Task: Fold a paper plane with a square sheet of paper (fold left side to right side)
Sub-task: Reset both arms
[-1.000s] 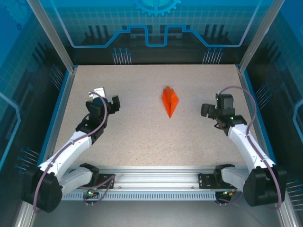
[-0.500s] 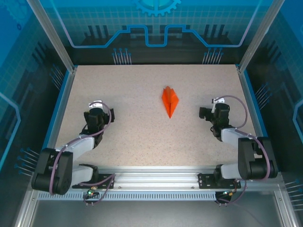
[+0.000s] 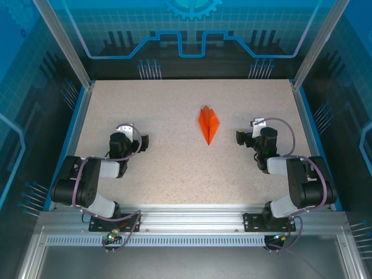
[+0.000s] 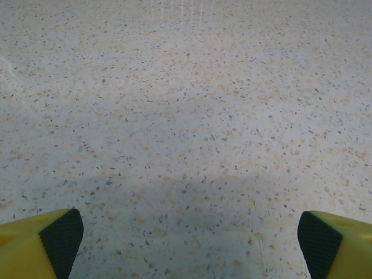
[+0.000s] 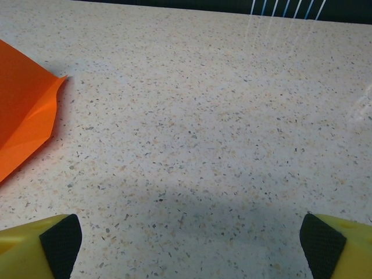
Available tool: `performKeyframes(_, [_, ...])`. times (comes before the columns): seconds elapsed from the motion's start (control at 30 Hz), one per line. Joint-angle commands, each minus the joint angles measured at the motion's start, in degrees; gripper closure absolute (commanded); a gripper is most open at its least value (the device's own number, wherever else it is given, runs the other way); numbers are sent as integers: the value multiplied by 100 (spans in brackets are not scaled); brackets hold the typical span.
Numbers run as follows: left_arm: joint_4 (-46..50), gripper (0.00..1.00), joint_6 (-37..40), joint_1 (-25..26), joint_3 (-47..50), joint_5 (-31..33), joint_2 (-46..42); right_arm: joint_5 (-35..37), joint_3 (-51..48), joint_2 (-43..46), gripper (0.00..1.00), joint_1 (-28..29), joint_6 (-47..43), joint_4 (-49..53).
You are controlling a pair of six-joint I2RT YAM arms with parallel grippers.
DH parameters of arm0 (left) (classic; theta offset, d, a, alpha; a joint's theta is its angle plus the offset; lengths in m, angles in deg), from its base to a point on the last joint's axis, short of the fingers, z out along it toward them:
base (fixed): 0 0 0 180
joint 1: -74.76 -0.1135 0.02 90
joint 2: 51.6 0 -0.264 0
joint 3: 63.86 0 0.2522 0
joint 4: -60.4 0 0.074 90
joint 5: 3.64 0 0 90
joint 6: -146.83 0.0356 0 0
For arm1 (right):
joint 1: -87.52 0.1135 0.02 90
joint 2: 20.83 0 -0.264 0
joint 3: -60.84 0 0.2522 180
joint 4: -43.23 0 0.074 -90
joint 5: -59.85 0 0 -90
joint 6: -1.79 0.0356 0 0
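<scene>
Top external view: a speckled beige stone-look table (image 3: 174, 168), edged in blue, sits inside aluminium posts (image 3: 61, 40) and translucent blue patterned walls (image 3: 192, 26). The small bright orange paper plane (image 3: 208, 123) lies flat at mid-table, its point toward the arms. The left gripper (image 3: 132, 135) and right gripper (image 3: 247, 132) flank it, well apart, both with jaws spread wide and holding nothing.

Right wrist cam chops the paper plane (image 5: 23, 110) off at the left edge. From above its creases are too small to read, and both wrist cams clip the yellow fingertips (image 4: 29, 247).
</scene>
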Motion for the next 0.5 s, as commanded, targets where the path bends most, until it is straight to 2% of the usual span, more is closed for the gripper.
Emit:
performKeyframes(0.0, [-37,1,-167,-187,-280,-171,0,-81,16,-21,0,-19,-99,-238])
performKeyframes(0.47, [-28,1,-167,-187,-282,-159,-6,-39,51,-31,0,59,-155,-185])
